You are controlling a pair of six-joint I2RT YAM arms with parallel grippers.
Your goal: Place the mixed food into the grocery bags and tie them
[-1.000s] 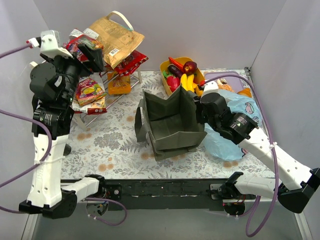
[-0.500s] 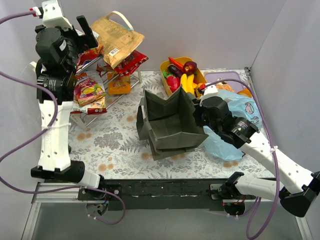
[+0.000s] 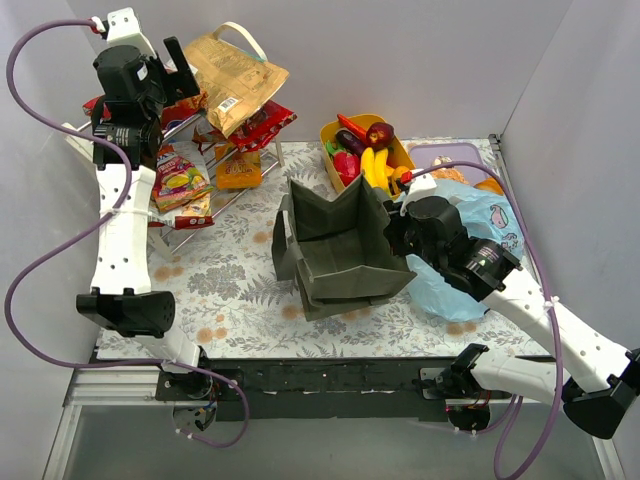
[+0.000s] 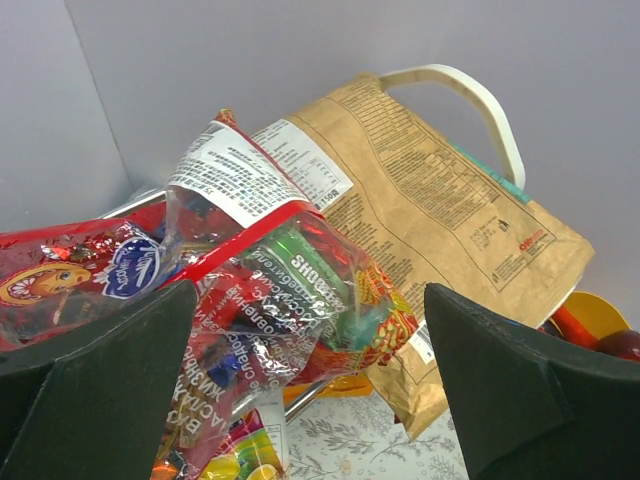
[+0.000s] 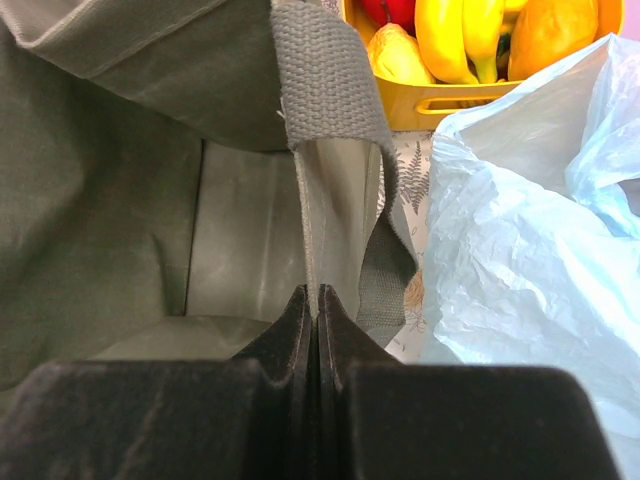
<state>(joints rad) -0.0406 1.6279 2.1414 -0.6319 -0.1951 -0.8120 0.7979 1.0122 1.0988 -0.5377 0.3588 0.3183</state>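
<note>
Up at the white wire rack (image 3: 190,215), the left gripper (image 4: 310,300) has its fingers (image 4: 100,390) spread wide. A red-and-clear sweets packet (image 4: 260,290) lies in the gap between them, its white label end pointing away from the wrist. Whether either finger touches it cannot be told. Just behind it and to the right leans the tan paper packet (image 4: 440,210) with its pale handle loop.

The right gripper (image 5: 317,300) has its fingers pressed together on the rim of the olive-green tote (image 5: 120,180). A thin fold of the fabric wall runs straight down into the pinch, beside a woven strap (image 5: 330,90). The tote stands open at mid-table. The light-blue plastic bag (image 5: 520,260) lies crumpled just to its right. Beyond both, the yellow tub (image 5: 440,108) holds the toy bananas (image 5: 450,35).
</note>
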